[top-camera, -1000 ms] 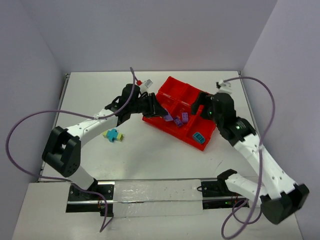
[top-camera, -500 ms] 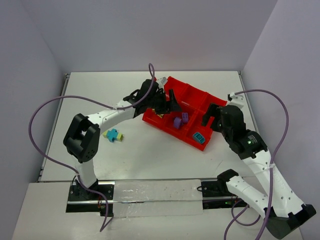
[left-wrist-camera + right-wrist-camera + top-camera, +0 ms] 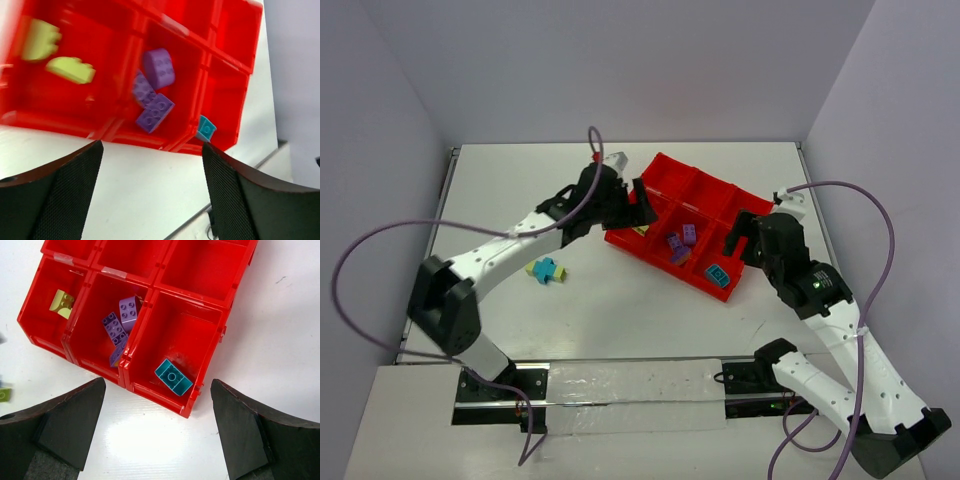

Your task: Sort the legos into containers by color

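The containers are compartments of one red tray (image 3: 705, 190) (image 3: 231, 65) (image 3: 200, 270). Its near row holds two pale yellow legos (image 3: 70, 70) (image 3: 62, 303) at the left. Three purple legos (image 3: 678, 244) (image 3: 155, 112) (image 3: 114, 326) lie in the middle one and a teal lego (image 3: 718, 273) (image 3: 205, 129) (image 3: 173, 377) in the right one. A teal and yellow stack (image 3: 547, 270) lies on the table left of the tray. My left gripper (image 3: 638, 205) (image 3: 152, 200) hovers open and empty at the tray's left end. My right gripper (image 3: 738, 237) (image 3: 157, 435) hovers open and empty over the tray's right end.
The tray's far row of compartments (image 3: 125, 255) holds nothing I can see. White walls close in the table (image 3: 620, 300) on three sides. A metal rail (image 3: 620, 390) runs along the near edge between the arm bases.
My left gripper opened and let a purple lego drop into the middle compartment, then drew back toward the tray's left end. The right arm pulled back slightly, then held still.
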Controlling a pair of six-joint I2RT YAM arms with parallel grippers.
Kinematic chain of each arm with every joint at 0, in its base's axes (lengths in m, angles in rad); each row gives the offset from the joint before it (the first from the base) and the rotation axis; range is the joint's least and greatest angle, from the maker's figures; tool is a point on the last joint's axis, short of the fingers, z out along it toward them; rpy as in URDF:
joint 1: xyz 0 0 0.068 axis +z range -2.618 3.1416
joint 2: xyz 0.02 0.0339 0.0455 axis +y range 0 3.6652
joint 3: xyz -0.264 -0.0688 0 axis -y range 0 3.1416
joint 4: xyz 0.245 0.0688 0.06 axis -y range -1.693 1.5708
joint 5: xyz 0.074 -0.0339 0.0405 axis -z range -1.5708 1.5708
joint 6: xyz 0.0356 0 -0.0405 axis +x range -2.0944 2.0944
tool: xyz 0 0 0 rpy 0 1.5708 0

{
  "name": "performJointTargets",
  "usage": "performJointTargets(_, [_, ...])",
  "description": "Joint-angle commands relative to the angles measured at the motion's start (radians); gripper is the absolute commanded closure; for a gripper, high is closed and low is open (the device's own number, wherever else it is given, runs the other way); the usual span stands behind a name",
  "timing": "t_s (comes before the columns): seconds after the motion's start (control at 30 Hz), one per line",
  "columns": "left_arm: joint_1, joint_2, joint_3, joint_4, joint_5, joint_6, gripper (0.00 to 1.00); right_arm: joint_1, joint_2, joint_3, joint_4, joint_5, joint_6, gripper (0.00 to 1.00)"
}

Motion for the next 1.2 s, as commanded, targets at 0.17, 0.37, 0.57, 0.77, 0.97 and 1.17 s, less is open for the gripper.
performJointTargets(0.17, [0.240, -0.359, -0.371, -0.186, -0.341, -0.139, 0.18, -0.004, 0.016, -0.034, 0.106, -0.076, -0.006, 0.07])
performJointTargets(0.37, [0.261, -0.356, -0.423, -0.264, -0.460, -0.356, 0.16, -0.004, 0.038, -0.042, 0.126, -0.118, -0.009, 0.07])
performJointTargets(0.57, [0.345, -0.294, -0.422, -0.349, -0.513, -0.504, 0.12, -0.005, 0.045, -0.051, 0.127, -0.155, -0.007, 0.07])
performJointTargets(0.77, [0.446, -0.267, -0.484, -0.264, -0.409, -0.529, 0.21, -0.005, 0.062, -0.057, 0.137, -0.195, -0.014, 0.07])
performJointTargets(0.97, [0.465, -0.216, -0.460, -0.243, -0.418, -0.566, 0.28, -0.005, 0.072, -0.055, 0.146, -0.210, -0.023, 0.07])
performJointTargets(1.17, [0.471, -0.159, -0.451, -0.238, -0.432, -0.598, 0.29, -0.005, 0.074, -0.062, 0.146, -0.219, -0.026, 0.07])
